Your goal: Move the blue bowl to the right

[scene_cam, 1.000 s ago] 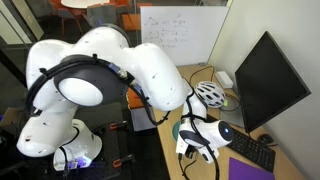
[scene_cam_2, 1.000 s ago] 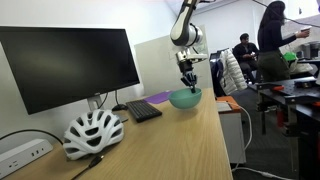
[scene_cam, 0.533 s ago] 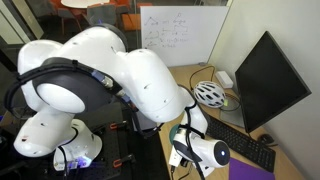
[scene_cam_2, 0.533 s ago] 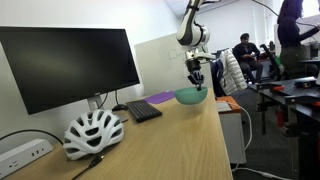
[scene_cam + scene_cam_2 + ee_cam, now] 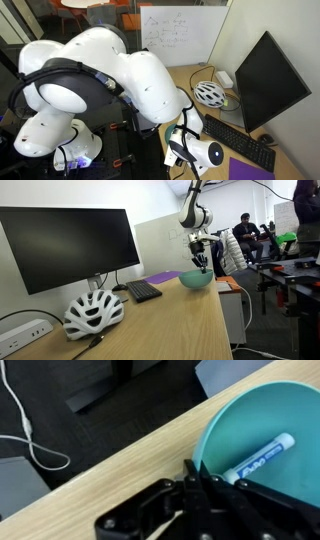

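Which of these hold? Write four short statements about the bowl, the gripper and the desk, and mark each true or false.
1. The blue bowl holds a marker. True.
2. The gripper is shut on the bowl's rim. True.
3. The helmet lies inside the bowl. False: it lies on the desk by the monitor, well apart from the bowl.
4. The monitor's screen is lit. False: it is dark.

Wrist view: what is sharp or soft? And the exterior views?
Wrist view: the blue bowl and the marker in it are fairly sharp; the dark fingers on its rim are soft. In an exterior view the blue bowl is small against a bright background. In an exterior view the white arm hides it.
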You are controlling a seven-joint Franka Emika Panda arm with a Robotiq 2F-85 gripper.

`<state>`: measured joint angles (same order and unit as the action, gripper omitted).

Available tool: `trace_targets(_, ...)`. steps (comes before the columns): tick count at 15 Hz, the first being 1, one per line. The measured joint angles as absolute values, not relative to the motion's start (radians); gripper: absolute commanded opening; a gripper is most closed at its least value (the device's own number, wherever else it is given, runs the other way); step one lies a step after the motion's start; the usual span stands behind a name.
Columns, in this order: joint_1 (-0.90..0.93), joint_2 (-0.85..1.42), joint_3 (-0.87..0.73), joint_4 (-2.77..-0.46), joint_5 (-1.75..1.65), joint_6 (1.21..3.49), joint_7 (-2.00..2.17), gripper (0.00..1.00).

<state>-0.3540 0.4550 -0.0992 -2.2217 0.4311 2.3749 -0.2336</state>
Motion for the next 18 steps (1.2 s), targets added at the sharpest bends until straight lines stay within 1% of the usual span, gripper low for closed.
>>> trace_targets(8,-0.323,0.471,-0.111,-2.233,0.363,2.439,-0.188,0.01)
trace_targets(9,-0.316,0.471,-0.115,-2.236,0.352,2.451,-0.179,0.04)
trace_targets(10,-0.310,0.471,-0.119,-2.238,0.338,2.461,-0.165,0.29)
trace_targets(11,-0.305,0.471,-0.121,-2.239,0.332,2.464,-0.154,0.30)
trace_targets(12,-0.303,0.471,-0.121,-2.239,0.331,2.467,-0.151,0.36)
trace_targets(15,-0.298,0.465,-0.128,-2.239,0.312,2.481,-0.146,0.59)
trace_targets(18,-0.296,0.409,-0.134,-2.248,0.241,2.475,-0.150,0.81)
